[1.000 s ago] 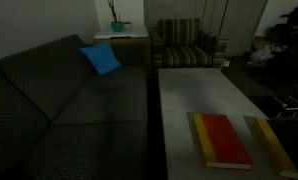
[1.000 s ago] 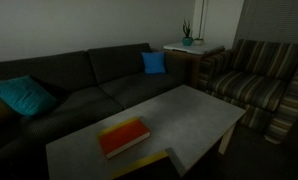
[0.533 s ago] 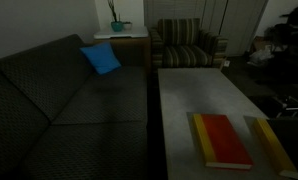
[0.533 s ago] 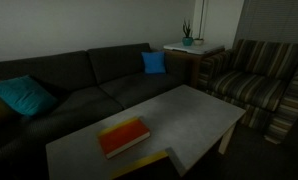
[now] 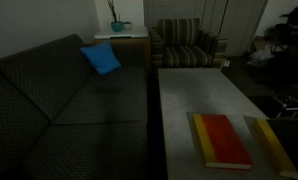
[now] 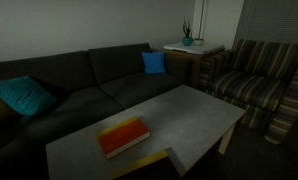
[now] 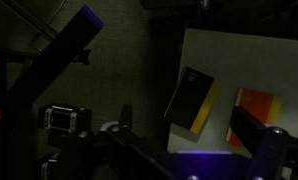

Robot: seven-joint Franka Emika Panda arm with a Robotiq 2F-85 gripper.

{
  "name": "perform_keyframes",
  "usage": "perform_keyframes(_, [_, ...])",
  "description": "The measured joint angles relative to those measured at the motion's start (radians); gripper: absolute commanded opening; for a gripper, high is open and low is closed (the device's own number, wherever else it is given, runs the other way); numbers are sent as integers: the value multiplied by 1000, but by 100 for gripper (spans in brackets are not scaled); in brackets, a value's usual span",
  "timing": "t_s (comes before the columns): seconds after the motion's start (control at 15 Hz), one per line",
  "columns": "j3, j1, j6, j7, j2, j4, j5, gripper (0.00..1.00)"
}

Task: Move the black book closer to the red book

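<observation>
- Step in hand: the approach. The black book (image 7: pixel 189 97) is not yet contacted; nothing is held.
- The gripper (image 7: pixel 179 78) is seen only in the wrist view. Its fingers (image 7: pixel 77 32) appear spread wide, so the jaws are taken as released; the picture is dark and this reading is not certain.
- The black book is located well below the jaws, roughly between them, flat on the coffee table (image 7: pixel 229 55), its yellow strip turned toward the red book (image 7: pixel 257 108).
- The red book is located beside the black book, nearer the jaw at the lower edge of the wrist view. A strip of bare table is left between the two books, and the black book is set askew to the red one.
- In an exterior view the red book (image 5: pixel 224 140) is seen with the black book (image 5: pixel 276 145) near it at the frame edge.
- Next move, as judged: the jaws are to be lowered to the black book's far edge, and the book is to be slid or carried toward the red book without the red book being displaced.
</observation>
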Motion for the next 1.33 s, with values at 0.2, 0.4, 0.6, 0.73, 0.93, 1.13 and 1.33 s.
perform_keyframes(0.2, [-14, -1, 2, -90, 143, 48, 21, 100])
perform_keyframes(0.4, [-10, -1, 1, -162, 275, 93, 51, 100])
perform_keyframes(0.6, [2, -5, -3, -203, 389, 135, 82, 100])
perform_keyframes(0.73, [2, -6, -4, -210, 432, 157, 86, 100])
perform_keyframes(0.93, [4, -10, -9, -212, 439, 169, 86, 100])
perform_keyframes(1.13, [25, -12, -6, -185, 449, 168, 84, 100])
perform_keyframes(1.33, [57, -12, -4, -127, 510, 172, 111, 100])
